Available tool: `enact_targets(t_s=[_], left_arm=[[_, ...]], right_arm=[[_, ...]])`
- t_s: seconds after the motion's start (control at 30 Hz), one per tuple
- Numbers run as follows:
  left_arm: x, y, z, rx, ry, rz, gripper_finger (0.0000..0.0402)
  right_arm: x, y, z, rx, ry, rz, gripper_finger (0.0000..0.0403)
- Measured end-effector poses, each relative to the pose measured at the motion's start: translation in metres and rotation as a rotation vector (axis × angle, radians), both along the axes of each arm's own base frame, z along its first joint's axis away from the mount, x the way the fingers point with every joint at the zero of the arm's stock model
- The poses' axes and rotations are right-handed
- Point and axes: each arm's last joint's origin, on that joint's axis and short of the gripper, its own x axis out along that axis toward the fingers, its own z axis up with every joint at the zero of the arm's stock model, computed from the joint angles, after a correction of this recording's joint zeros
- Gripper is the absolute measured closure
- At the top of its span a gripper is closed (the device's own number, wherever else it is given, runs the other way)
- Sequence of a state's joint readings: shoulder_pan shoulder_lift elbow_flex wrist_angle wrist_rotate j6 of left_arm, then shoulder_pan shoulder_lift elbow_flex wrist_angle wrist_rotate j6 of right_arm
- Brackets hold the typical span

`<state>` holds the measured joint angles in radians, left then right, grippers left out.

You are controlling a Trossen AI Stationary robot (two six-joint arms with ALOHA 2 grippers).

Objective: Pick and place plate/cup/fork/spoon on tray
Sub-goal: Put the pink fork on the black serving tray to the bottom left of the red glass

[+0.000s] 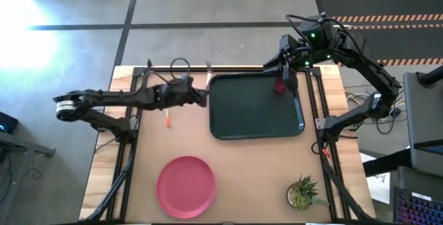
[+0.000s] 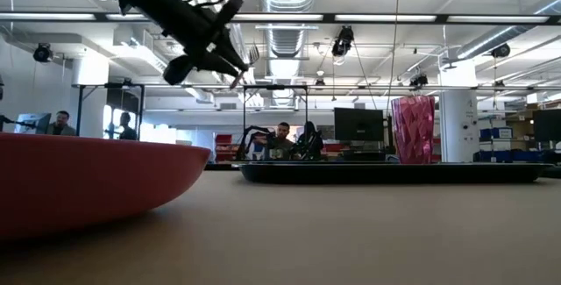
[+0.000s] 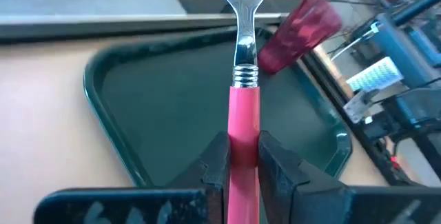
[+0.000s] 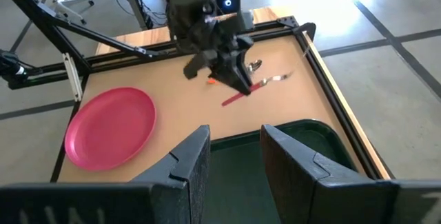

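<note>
Overhead strip lights and ducting run across an open workshop behind the bench [image 1: 249,163]; people sit at monitors in the far background. Left gripper [image 3: 242,156] is pinched on the pink-red handle of the fork [image 3: 242,79], held in the air by the tray's left edge, tines pointing toward the back. The cup [image 1: 279,85] stands upright inside the tray at its far right corner. Right gripper [image 4: 234,151] hangs above that same corner, fingers spread, holding nothing. The plate [image 1: 185,186] lies on the bench near the front, well apart from the tray. The spoon [image 1: 167,120] lies on the bench beneath the left arm. A potted plant [image 1: 302,192] sits front right.
</note>
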<state>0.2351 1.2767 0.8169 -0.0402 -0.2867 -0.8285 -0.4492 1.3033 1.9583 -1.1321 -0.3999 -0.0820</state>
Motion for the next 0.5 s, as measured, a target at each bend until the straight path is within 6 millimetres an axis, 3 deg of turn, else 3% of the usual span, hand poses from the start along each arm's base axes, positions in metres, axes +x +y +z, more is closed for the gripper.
enact_targets(t_s=[0.33, 0.5], left_arm=[[0.054, -0.03, -0.033, -0.09, -0.011, -0.03, 0.0373], [0.073, -0.037, -0.029, -0.093, 0.192, -0.029, 0.0373]], right_arm=[[-0.003, 0.001, -0.005, 0.007, 0.056, 0.013, 0.0284], [-0.005, 0.003, -0.008, 0.024, 0.088, 0.018, 0.0284]])
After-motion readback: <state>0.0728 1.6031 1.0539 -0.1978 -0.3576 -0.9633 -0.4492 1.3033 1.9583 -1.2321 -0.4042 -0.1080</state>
